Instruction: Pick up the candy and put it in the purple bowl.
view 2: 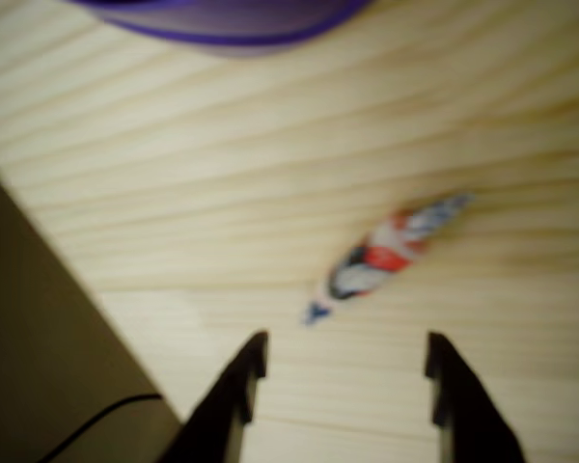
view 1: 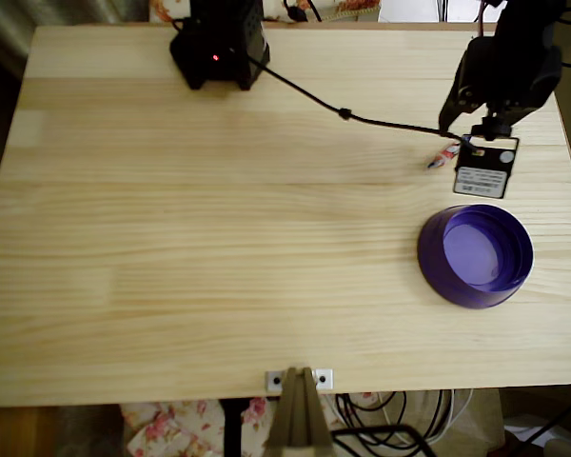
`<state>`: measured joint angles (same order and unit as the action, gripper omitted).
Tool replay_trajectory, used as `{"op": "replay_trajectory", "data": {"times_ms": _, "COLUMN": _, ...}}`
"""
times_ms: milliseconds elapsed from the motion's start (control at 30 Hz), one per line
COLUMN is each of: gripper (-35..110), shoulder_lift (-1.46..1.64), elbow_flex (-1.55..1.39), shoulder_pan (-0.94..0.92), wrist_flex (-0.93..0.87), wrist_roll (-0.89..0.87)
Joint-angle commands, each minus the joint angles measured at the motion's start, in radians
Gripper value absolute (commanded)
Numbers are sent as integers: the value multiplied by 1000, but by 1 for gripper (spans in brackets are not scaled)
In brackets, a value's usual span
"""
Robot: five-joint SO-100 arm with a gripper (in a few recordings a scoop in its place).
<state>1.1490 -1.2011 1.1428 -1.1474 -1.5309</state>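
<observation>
Wooden table (view 2: 222, 174): candy (view 2: 381, 256) lies just beyond the parted pincer (view 2: 347, 371).

A pale pine table (view 1: 219, 238) with long straight grain fills the overhead view. Floral fabric (view 1: 186, 419) shows past its edge at six o'clock, with loose cables (view 1: 400, 419) toward five. Dark floor lies at the bottom-left corner.

The setting looked like a home room turned hobby workspace. A pale pine-board table (view 1: 219, 238) stood over floral-patterned fabric (view 1: 171, 424) seen past its edges, with loose black cables (view 1: 381, 419) tangled beneath and wooden flooring (view 1: 19, 433) at one corner.
</observation>
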Motion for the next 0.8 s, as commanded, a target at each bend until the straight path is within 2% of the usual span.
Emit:
{"op": "replay_trajectory", "data": {"times_ms": 0, "gripper": 26, "shoulder_lift": 32, "elbow_flex": 41, "shoulder_pan": 18, "wrist_flex": 34, "wrist_roll": -1250}}
{"op": "replay_trajectory", "data": {"times_ms": 333, "gripper": 26, "shoulder_lift": 66, "elbow_flex": -86, "shoulder_pan": 8, "wrist_flex": 104, "wrist_roll": -1201}}
{"op": "replay_trajectory", "data": {"times_ms": 567, "gripper": 26, "shoulder_lift": 138, "elbow_flex": -242, "shoulder_pan": -5, "wrist_flex": 224, "wrist_roll": -1187}}
{"op": "replay_trajectory", "data": {"times_ms": 767, "gripper": 26, "shoulder_lift": 160, "elbow_flex": -278, "shoulder_pan": -31, "wrist_flex": 236, "wrist_roll": -1144}}
